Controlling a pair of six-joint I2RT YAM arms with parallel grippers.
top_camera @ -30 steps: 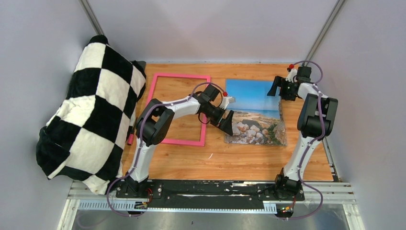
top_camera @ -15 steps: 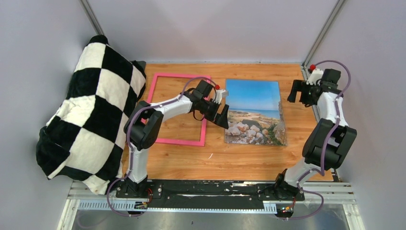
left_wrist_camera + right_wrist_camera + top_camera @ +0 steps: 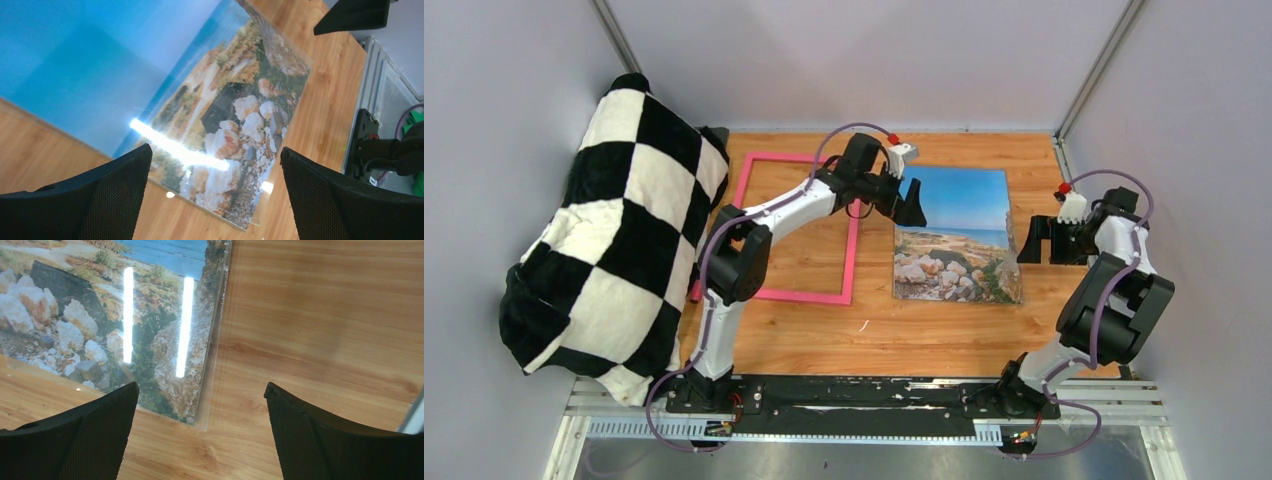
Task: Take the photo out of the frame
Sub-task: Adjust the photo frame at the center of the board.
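Top external: left claw (image 3: 912, 208) now farther back over photo (image 3: 964, 205), right claw (image 3: 1042, 245) nearer, both spread.

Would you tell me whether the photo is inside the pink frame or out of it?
Out. The photo lies flat on the table beside the frame, whose opening shows only bare wood.
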